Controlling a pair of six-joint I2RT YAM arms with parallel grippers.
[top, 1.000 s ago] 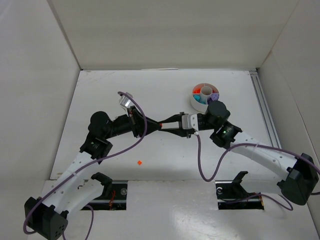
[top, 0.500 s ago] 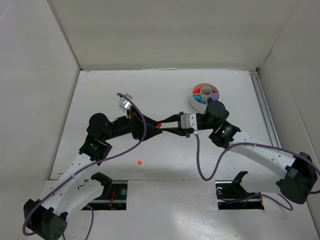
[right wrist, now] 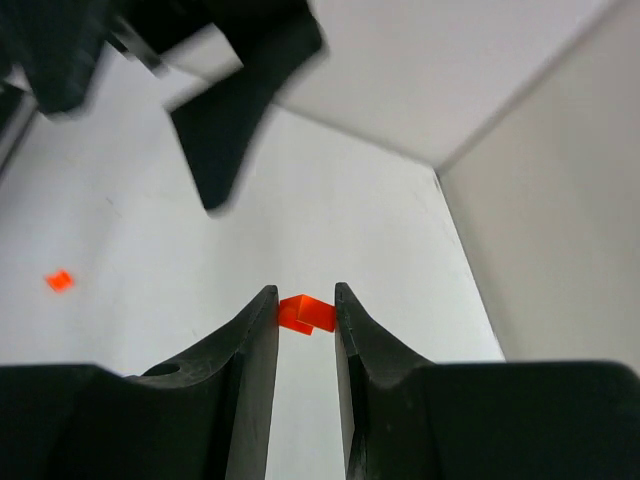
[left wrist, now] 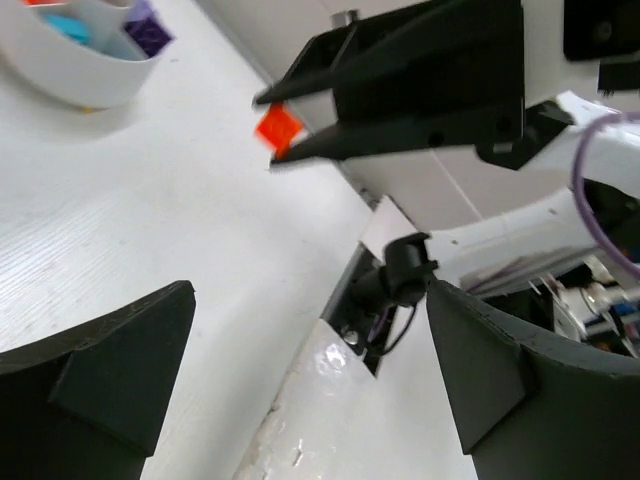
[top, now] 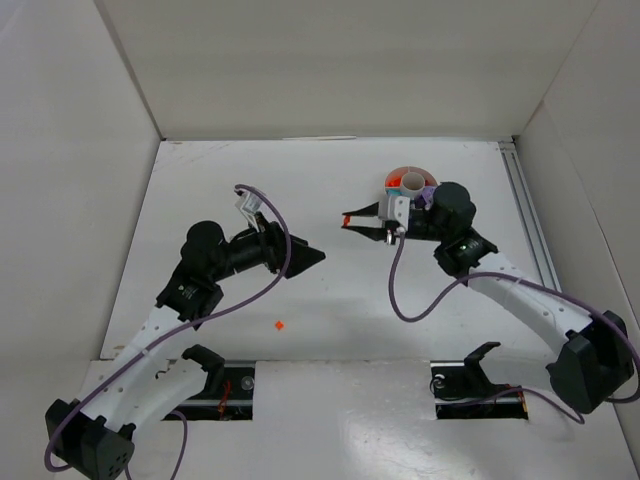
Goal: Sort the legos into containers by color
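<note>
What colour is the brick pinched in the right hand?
Orange-red. The small plastic brick in the right hand shows best in the right wrist view.

Mid-table: open lane between left gripper [top: 315, 256] and right gripper [top: 347, 219].
Right rear: dish [top: 410, 171], just behind right gripper.
Near centre: loose orange brick [top: 279, 325].

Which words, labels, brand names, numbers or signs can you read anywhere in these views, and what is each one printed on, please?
None: no text, label, brand, number or sign can be read in any view.
The white dish, the orange brick in the right gripper and the table are unmarked where they show.
The hardware at the right edge of the left wrist view is too blurred to show any print.
</note>
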